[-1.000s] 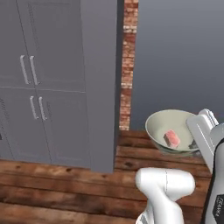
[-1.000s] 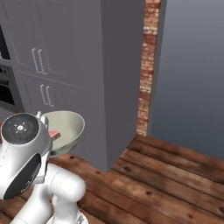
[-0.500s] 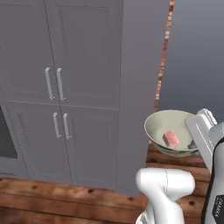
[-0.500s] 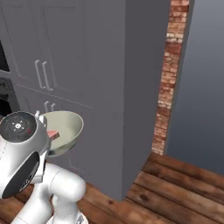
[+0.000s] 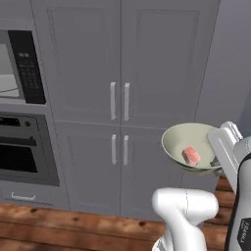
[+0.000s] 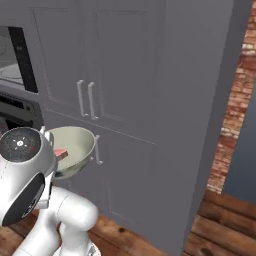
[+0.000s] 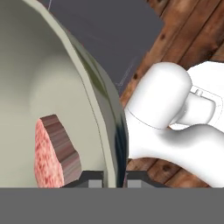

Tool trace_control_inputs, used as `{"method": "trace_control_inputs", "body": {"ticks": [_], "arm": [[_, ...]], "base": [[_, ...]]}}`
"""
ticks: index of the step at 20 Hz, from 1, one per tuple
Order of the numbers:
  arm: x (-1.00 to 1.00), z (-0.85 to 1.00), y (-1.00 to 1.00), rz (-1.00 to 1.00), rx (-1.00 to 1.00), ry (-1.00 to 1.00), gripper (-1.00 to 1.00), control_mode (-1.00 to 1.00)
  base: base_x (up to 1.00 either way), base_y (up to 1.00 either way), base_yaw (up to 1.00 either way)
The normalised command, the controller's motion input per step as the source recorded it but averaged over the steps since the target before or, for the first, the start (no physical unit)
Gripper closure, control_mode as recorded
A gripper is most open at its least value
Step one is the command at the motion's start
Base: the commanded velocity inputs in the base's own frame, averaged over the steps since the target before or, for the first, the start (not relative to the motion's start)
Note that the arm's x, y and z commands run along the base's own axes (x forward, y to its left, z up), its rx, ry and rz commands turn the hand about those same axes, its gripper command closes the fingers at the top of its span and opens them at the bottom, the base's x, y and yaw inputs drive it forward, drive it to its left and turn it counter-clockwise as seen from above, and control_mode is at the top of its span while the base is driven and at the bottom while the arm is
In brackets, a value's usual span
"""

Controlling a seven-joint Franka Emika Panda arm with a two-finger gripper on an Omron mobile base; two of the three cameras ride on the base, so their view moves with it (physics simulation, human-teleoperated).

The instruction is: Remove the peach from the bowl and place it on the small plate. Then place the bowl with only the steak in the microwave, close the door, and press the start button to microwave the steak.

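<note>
Wood plank floor (image 5: pixel 73 230) runs along the bottom of both base views. The grey cabinet block (image 5: pixel 122 112) stands right on it, and in the right base view's right side, a brick wall (image 6: pixel 232 110) too.

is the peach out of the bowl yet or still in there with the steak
Out: the bowl, carried at its rim by the gripper, holds only the steak.

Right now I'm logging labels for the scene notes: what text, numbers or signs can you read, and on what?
None reads clearly.
Keypad on the microwave: rows of button marks, too small to read.
Arm's lower link: vertical lettering, too blurred to read.
Bowl, steak: no markings.
</note>
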Motion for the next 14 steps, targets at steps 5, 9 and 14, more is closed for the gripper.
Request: {"method": "trace_control_inputs", "body": {"ticks": [5,9,14], "arm": [[0.0,0.0,0.0,0.0,0.0,0.0,1.0,1.0],[0.0,0.0,0.0,0.0,0.0,0.0,1.0,1.0],[0.0,0.0,0.0,0.0,0.0,0.0,1.0,1.0]], "base": [[0.43,1.0,-0.03],[0.43,1.0,-0.07],[0.44,0.97,-0.1]]}}
